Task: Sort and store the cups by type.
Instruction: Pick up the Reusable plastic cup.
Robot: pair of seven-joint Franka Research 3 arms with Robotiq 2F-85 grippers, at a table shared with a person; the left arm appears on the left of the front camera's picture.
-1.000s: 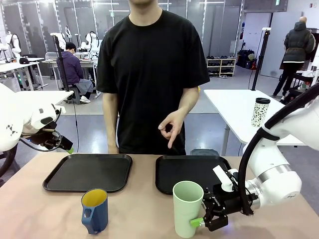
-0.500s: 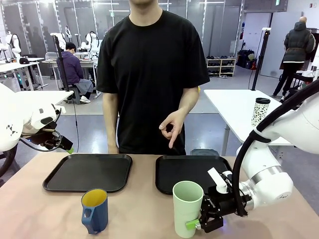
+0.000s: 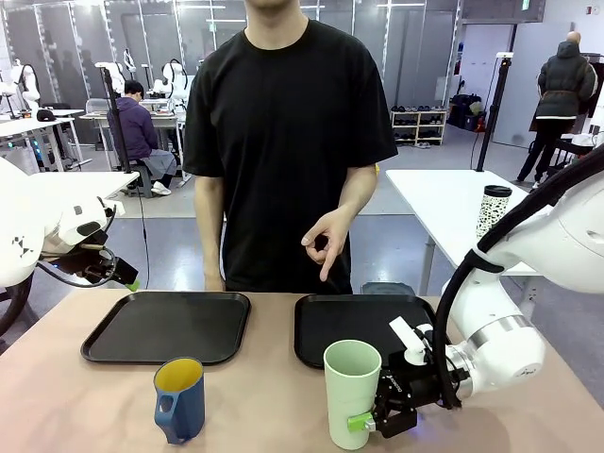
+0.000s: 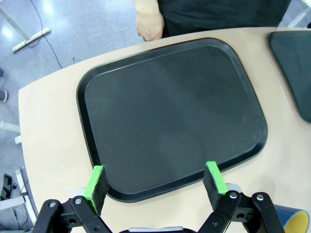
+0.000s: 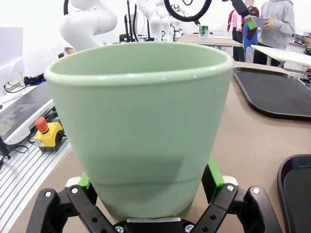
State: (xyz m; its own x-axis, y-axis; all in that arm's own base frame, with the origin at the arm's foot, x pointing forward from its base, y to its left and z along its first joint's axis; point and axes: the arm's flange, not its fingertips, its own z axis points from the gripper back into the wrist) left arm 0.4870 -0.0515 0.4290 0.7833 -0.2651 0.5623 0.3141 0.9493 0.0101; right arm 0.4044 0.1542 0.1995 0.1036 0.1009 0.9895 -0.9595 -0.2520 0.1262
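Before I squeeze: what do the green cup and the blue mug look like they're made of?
Green cup: likely plastic, with a matte, uniform colour and a thin wall with a moulded rim. Blue mug: possibly glazed ceramic or enamel, with a slight sheen and a yellow inside; I can't tell which.

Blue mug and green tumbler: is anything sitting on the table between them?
No. In the front view, just bare tabletop lies between the blue mug and the green tumbler.

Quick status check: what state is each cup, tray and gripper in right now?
Mint tumbler: upright on table, not lifted.
Blue mug: upright on table, untouched.
Left tray: empty.
Right tray: empty.
Left gripper: open, raised, holding nothing.
Right gripper: open, fingers either side of tumbler's base.
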